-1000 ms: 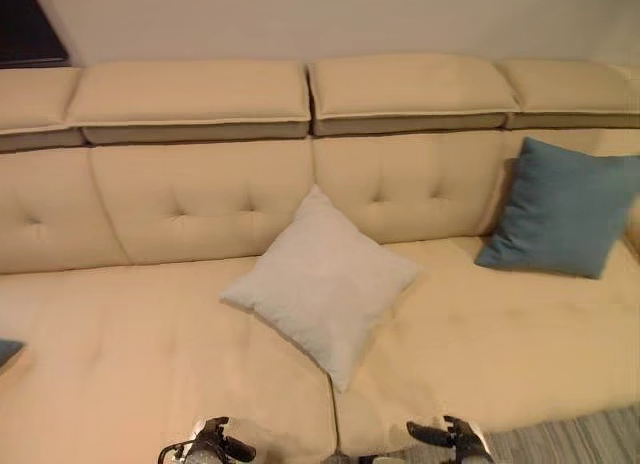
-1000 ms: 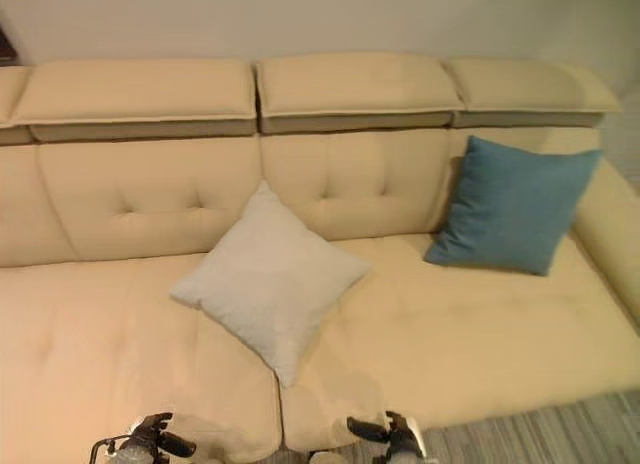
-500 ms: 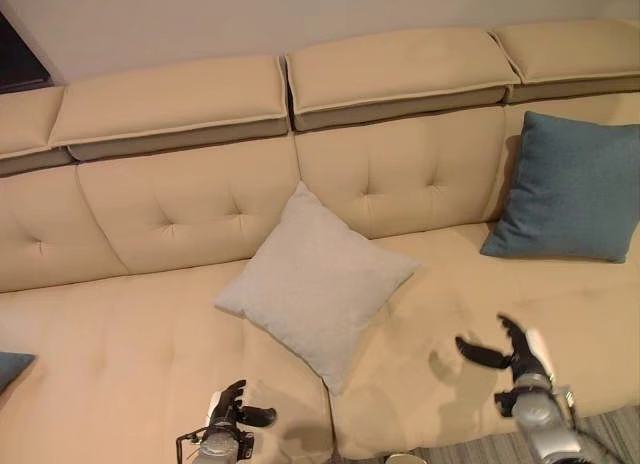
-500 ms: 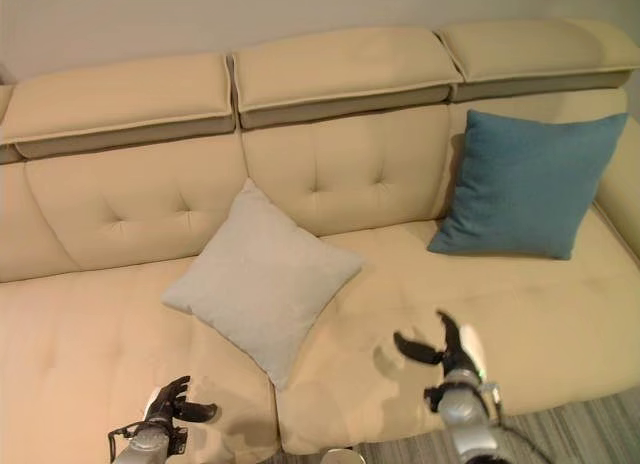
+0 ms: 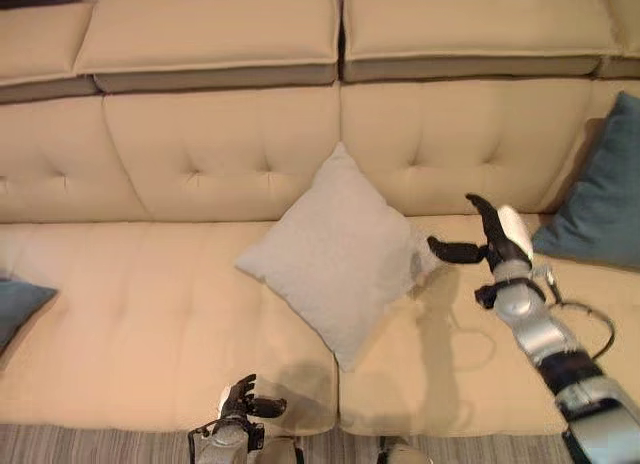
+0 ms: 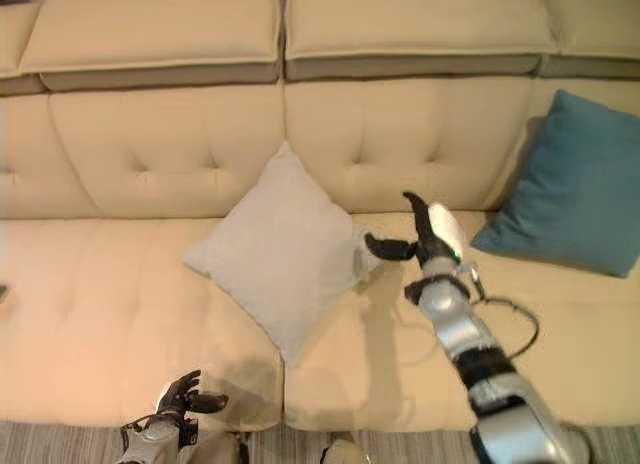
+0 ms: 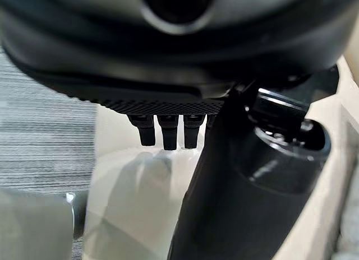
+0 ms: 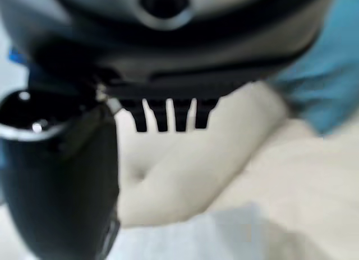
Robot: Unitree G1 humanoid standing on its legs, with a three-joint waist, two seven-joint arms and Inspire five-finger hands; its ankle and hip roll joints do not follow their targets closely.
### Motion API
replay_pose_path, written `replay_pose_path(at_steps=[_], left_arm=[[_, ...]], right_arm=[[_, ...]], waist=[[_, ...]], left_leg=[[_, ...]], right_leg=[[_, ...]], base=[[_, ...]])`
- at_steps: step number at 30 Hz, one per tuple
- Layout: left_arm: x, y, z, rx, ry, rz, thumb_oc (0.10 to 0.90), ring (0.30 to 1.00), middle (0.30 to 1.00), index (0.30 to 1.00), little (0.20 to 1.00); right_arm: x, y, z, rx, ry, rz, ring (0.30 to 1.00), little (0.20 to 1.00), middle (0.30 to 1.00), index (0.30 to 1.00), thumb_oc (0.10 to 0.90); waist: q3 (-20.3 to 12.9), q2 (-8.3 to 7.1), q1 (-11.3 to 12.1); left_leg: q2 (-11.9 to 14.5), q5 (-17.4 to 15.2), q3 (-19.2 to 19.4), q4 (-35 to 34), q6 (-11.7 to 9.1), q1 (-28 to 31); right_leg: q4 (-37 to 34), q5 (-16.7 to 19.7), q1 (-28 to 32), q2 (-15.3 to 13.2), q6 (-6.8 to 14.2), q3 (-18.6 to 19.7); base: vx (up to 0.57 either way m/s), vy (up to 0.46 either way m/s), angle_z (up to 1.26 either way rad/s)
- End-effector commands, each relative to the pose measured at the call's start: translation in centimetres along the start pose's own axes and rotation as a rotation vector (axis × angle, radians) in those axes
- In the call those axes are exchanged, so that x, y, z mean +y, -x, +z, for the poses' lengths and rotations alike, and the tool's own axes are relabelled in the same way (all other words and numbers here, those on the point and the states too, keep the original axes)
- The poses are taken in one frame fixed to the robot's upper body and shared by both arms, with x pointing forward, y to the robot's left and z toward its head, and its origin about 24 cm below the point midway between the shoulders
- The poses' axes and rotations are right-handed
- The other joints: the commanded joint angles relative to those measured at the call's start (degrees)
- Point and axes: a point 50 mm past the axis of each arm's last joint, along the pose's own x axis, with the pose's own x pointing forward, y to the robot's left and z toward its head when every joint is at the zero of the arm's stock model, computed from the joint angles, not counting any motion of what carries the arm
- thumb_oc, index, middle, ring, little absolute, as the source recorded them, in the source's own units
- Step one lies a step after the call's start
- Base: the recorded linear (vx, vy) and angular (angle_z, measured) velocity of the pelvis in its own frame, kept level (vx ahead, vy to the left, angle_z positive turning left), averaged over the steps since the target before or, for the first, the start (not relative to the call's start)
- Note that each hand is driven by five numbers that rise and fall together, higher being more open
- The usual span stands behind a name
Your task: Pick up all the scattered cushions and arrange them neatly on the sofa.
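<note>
A pale grey cushion (image 5: 335,252) leans corner-up against the back of the beige sofa (image 5: 150,314), near its middle. My right hand (image 5: 492,241) is stretched out over the seat, open, its thumb reaching to the cushion's right corner. A blue cushion (image 6: 578,187) leans against the sofa back at the right. Another blue cushion's corner (image 5: 14,308) peeks in at the left edge of the seat. My left hand (image 5: 243,403) hangs low in front of the sofa's front edge, fingers relaxed and holding nothing.
Grey striped carpet (image 5: 110,446) runs along the sofa's front. The sofa's raised headrest pads (image 5: 210,34) line the back. Bare seat lies to the left of the grey cushion and between it and the right blue cushion.
My right arm has reached forward and up from the seat's front to the grey cushion's right corner. The camera has tilted and shifted. The left hand stays low.
</note>
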Motion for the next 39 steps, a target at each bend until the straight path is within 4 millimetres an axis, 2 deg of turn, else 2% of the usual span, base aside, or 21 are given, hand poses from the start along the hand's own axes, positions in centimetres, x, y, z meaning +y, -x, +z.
replay_pose_path(at_steps=[1, 4, 7, 8, 12, 13, 14, 15, 18, 19, 20, 23, 24, 26, 29, 33, 34, 35, 36, 38, 39], left_arm=[[0.5, -0.8, 4.2, -0.151, 0.080, 0.039, 0.800, 0.900, 0.900, 0.900, 0.900], [0.0, -0.7, 4.1, -0.155, 0.071, 0.017, 0.800, 0.900, 0.900, 0.900, 0.900], [-0.2, -0.7, 3.6, -0.136, 0.056, 0.010, 0.800, 0.900, 0.900, 0.900, 0.900], [-0.3, -0.7, 3.7, -0.141, 0.044, 0.009, 0.800, 0.900, 0.900, 0.900, 0.900], [-0.7, -0.7, 4.4, -0.159, 0.019, 0.013, 0.800, 0.900, 0.900, 0.900, 0.900], [-0.8, -0.7, 4.3, -0.156, 0.023, 0.010, 0.800, 0.900, 0.900, 0.900, 0.900], [-0.8, -0.7, 4.3, -0.156, 0.023, 0.010, 0.800, 0.900, 0.900, 0.900, 0.900], [-0.8, -0.8, 4.3, -0.150, 0.016, 0.004, 0.800, 0.900, 0.900, 0.900, 0.900], [-0.8, -0.7, 3.7, -0.127, 0.008, -0.001, 0.800, 0.900, 0.900, 0.900, 0.900], [-0.9, -0.7, 3.3, -0.115, 0.006, -0.010, 0.800, 0.900, 0.900, 0.900, 0.900], [-1.1, -0.6, 3.2, -0.113, 0.014, -0.023, 0.800, 0.900, 0.900, 0.900, 0.900], [-1.1, -0.6, 3.6, -0.125, 0.037, -0.031, 0.800, 0.900, 0.900, 0.900, 0.900], [-1.0, -0.6, 4.1, -0.148, 0.044, -0.034, 0.800, 0.900, 0.900, 0.900, 0.900], [-1.0, -0.6, 4.6, -0.167, 0.038, -0.042, 0.800, 0.900, 0.900, 0.900, 0.900], [-0.8, -0.8, 6.2, -0.221, 0.042, -0.060, 0.800, 0.900, 0.900, 0.900, 0.900], [-0.7, -0.8, 6.5, -0.235, 0.049, -0.068, 0.800, 0.900, 0.900, 0.900, 0.900], [-0.7, -0.8, 6.5, -0.235, 0.051, -0.068, 0.800, 0.900, 0.900, 0.900, 0.900], [-0.6, -0.8, 6.3, -0.221, 0.042, -0.067, 0.800, 0.900, 0.900, 0.900, 0.900], [-0.6, -0.8, 6.3, -0.221, 0.042, -0.067, 0.800, 0.900, 0.900, 0.900, 0.900], [-0.6, -1.0, 6.4, -0.220, -0.015, -0.065, 0.800, 0.900, 0.900, 0.900, 0.900], [-0.9, -1.0, 6.4, -0.211, 0.001, -0.081, 0.800, 0.900, 0.900, 0.900, 0.900]], right_arm=[[-7.1, -3.0, 5.1, -0.194, 0.094, -0.244, 0.900, 0.900, 0.900, 0.900, 0.800], [-7.9, -3.4, 6.0, -0.225, 0.103, -0.254, 0.900, 0.900, 0.900, 0.900, 0.800], [-7.2, -3.2, 6.5, -0.254, 0.089, -0.231, 0.900, 0.900, 0.900, 0.900, 0.800], [-7.0, -3.1, 7.2, -0.293, 0.097, -0.228, 0.900, 0.900, 0.900, 0.900, 0.800], [-4.9, -2.4, 9.9, -0.407, 0.023, -0.173, 0.900, 0.900, 0.900, 0.900, 0.800], [-3.9, -2.4, 10.2, -0.403, -0.039, -0.131, 0.900, 0.900, 0.900, 0.900, 0.800], [-3.9, -2.4, 10.2, -0.403, -0.039, -0.131, 0.900, 0.900, 0.900, 0.900, 0.800], [-2.5, -2.4, 10.0, -0.372, -0.104, -0.058, 0.900, 0.900, 0.900, 0.900, 0.800], [-1.2, -2.4, 9.8, -0.358, -0.087, 0.010, 0.900, 0.900, 0.900, 0.900, 0.800], [0.2, -2.0, 9.3, -0.335, -0.104, 0.069, 0.900, 0.900, 0.900, 0.900, 0.800], [2.9, -1.1, 7.9, -0.271, -0.160, 0.179, 0.900, 0.900, 0.900, 0.900, 0.800], [4.3, -0.8, 7.4, -0.241, -0.135, 0.252, 0.900, 0.900, 0.900, 0.900, 0.800], [5.6, -0.8, 6.6, -0.194, -0.074, 0.324, 0.900, 0.900, 0.900, 0.900, 0.800], [6.0, -1.0, 6.1, -0.165, -0.012, 0.357, 0.900, 0.900, 0.900, 0.900, 0.800], [6.9, -1.6, 4.6, -0.071, 0.239, 0.473, 0.900, 0.900, 0.900, 0.900, 0.800], [7.6, -1.4, 3.5, -0.014, 0.292, 0.501, 0.900, 0.900, 0.900, 0.900, 0.800], [8.2, -1.0, 3.0, 0.003, 0.309, 0.519, 0.787, 0.787, 0.787, 0.787, 0.725], [9.8, 0.2, 1.8, -0.001, 0.468, 0.604, 0.300, 0.300, 0.300, 0.300, 0.400], [9.8, 0.2, 1.8, -0.001, 0.468, 0.604, 0.300, 0.300, 0.300, 0.300, 0.400], [11.5, 1.6, 0.4, 0.024, 0.627, 0.685, 0.300, 0.300, 0.300, 0.300, 0.400], [13.3, 3.1, -0.4, 0.060, 0.676, 0.732, 0.300, 0.300, 0.300, 0.300, 0.400]], waist=[[2.11, -3.65, 0.71], [2.26, -4.03, 1.45], [2.58, -4.46, 2.06], [2.70, -4.59, 2.29], [2.78, -5.26, 2.91], [2.89, -5.40, 3.41], [2.79, -5.42, 3.33], [3.21, -5.41, 3.89], [3.24, -5.34, 4.31], [2.96, -5.26, 4.39], [2.84, -5.06, 4.54], [2.83, -4.88, 4.79], [2.91, -4.88, 5.17], [2.99, -4.90, 5.35], [3.59, -5.20, 6.32], [3.81, -5.10, 6.80], [3.84, -5.05, 6.97], [3.83, -5.00, 7.22], [3.84, -5.00, 7.21], [3.80, -4.91, 7.68], [3.55, -4.63, 8.15]], left_leg=[[-2.32, -3.45, -2.13, 0.03, -1.13, -0.73], [-2.13, -2.90, -2.71, 0.03, -1.62, -2.18], [-1.84, -2.90, -3.37, 0.03, -1.93, -2.47], [-1.78, -2.87, -3.57, 0.03, -1.99, -2.63], [-1.66, -3.06, -4.38, 0.03, -1.94, -2.42], [-1.61, -3.22, -4.48, 0.03, -1.97, -1.95], [-1.69, -3.09, -4.54, 0.03, -1.92, -2.16], [-1.64, -3.18, -4.48, 0.03, -2.07, -1.65], [-1.58, -3.27, -4.54, 0.03, -2.13, -1.25], [-1.60, -3.30, -4.71, 0.03, -2.03, -1.08], [-1.58, -3.46, -4.82, 0.03, -2.05, -0.25], [-1.67, -3.44, -5.06, 0.03, -2.04, 0.01], [-1.70, -3.51, -5.17, 0.03, -2.03, 0.22], [-1.69, -3.52, -5.30, 0.03, -2.04, 0.34], [-1.61, -3.26, -5.76, 0.03, -2.17, 0.35], [-1.46, -3.03, -5.83, 0.03, -2.24, 0.34], [-1.49, -2.98, -5.84, 0.03, -2.22, 0.37], [-1.50, -3.07, -5.92, 0.03, -2.20, 0.52], [-1.50, -3.07, -5.93, 0.03, -2.20, 0.53], [-1.43, -3.17, -6.22, 0.03, -2.20, 0.78], [-1.47, -3.20, -6.49, 0.03, -2.11, 1.07]], right_leg=[[0.62, -2.63, -0.46, -1.08, 1.44, 0.46], [0.67, -2.81, -1.10, -0.92, 1.32, -0.33], [0.80, -3.09, -1.01, -0.82, 1.32, -1.13], [0.80, -3.16, -1.00, -0.83, 1.36, -1.40], [0.66, -3.34, -0.66, -0.73, 1.44, -1.90], [0.69, -3.64, -0.16, -0.66, 1.32, -1.82], [0.66, -3.54, -0.31, -0.72, 1.35, -1.87], [0.86, -3.79, 0.17, -0.74, 1.19, -1.91], [0.96, -4.10, 0.76, -0.75, 1.11, -2.11], [0.97, -4.26, 1.14, -0.84, 1.06, -2.28], [1.24, -4.63, 2.01, -0.84, 0.95, -2.55], [1.33, -4.84, 2.43, -0.94, 0.90, -2.83], [1.21, -4.94, 2.75, -0.90, 0.80, -2.97], [1.09, -5.00, 2.95, -0.86, 0.73, -3.03], [0.81, -5.07, 2.99, -0.54, 0.51, -3.10], [0.66, -5.10, 3.20, -0.45, 0.45, -3.10], [0.62, -5.05, 3.28, -0.39, 0.42, -3.02], [0.60, -5.23, 3.53, -0.31, 0.39, -3.01], [0.60, -5.23, 3.55, -0.31, 0.39, -3.02], [0.56, -5.58, 3.99, -0.26, 0.26, -3.16], [0.55, -5.90, 4.51, -0.18, 0.11, -3.25]], base=[[-0.03, -0.032, 0.17], [0.00, -0.039, 0.15], [0.01, -0.039, 0.14], [0.00, -0.034, 0.09], [0.01, -0.045, 0.05], [0.02, -0.035, 0.07], [0.00, -0.041, 0.06], [-0.01, -0.026, 0.08], [0.00, -0.015, 0.05], [0.04, -0.022, 0.04], [0.04, -0.028, 0.04], [0.01, -0.015, 0.10], [-0.02, -0.021, 0.12], [-0.01, -0.018, 0.08], [-0.04, -0.047, 0.05], [0.00, 0.000, 0.00], [0.00, 0.000, 0.00], [0.00, 0.000, 0.00], [0.00, 0.000, 0.00], [0.00, -0.027, 0.00], [0.00, -0.044, 0.03]])
